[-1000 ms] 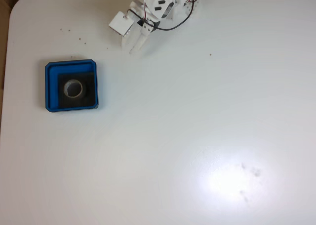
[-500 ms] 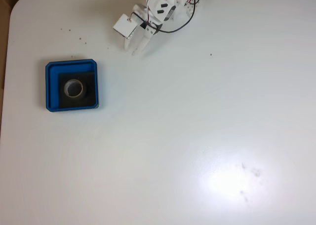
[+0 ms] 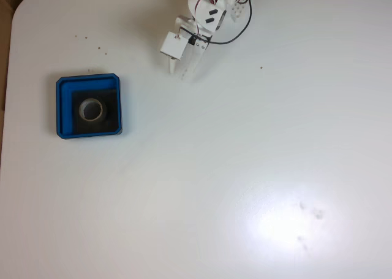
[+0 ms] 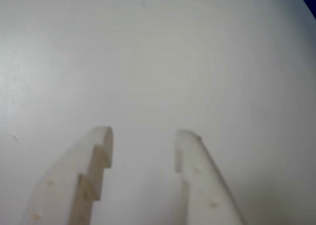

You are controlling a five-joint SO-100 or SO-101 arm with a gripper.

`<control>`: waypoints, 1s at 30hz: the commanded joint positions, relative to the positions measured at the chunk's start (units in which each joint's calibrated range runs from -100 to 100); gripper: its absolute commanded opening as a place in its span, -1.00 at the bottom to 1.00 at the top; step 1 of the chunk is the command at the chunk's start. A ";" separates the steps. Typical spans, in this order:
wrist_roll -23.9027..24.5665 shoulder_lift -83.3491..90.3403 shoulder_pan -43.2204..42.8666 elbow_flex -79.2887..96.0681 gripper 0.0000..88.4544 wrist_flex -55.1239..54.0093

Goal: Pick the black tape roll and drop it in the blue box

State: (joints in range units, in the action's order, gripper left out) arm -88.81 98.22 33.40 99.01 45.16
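The black tape roll (image 3: 92, 110) lies flat inside the blue box (image 3: 64, 107) at the left of the white table in the fixed view, its pale inner rim showing against the box's dark floor. My white gripper (image 3: 184, 72) hangs at the table's top centre, well to the right of the box. In the wrist view the gripper (image 4: 143, 136) is open, with bare table showing between its two pale fingers (image 4: 94, 175) and nothing held.
The white table (image 3: 245, 168) stretches wide to the right and front. A few dark specks dot it near the box. Red and black wires loop around the arm's base (image 3: 220, 3) at the top edge. A sliver of blue shows at the wrist view's top right corner.
The arm has swung to the right in the fixed view, away from the box, and the gripper now points more downward. Tape roll and box have not moved.
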 commanded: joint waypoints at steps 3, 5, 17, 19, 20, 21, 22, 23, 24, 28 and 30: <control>-0.50 0.52 -8.63 0.81 -0.74 -0.52; -0.50 0.52 -11.07 0.81 -0.74 -0.52; -0.41 0.52 -31.40 0.81 -0.74 -0.44; -0.41 0.52 -33.94 0.81 -0.75 -0.44; -0.32 0.52 -34.62 0.81 -0.76 -0.44; -0.15 0.52 -35.11 0.81 -0.76 -0.44; -0.15 0.52 -35.30 0.81 -0.76 -0.44; -0.15 0.52 -35.30 0.81 -0.76 -0.44; -0.15 0.52 -35.30 0.81 -0.76 -0.44; 0.03 0.44 -34.91 0.81 -0.76 -0.44; 0.03 0.44 -34.72 0.81 -0.76 -0.44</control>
State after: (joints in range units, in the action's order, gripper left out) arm -88.81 98.22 -1.53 99.01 45.16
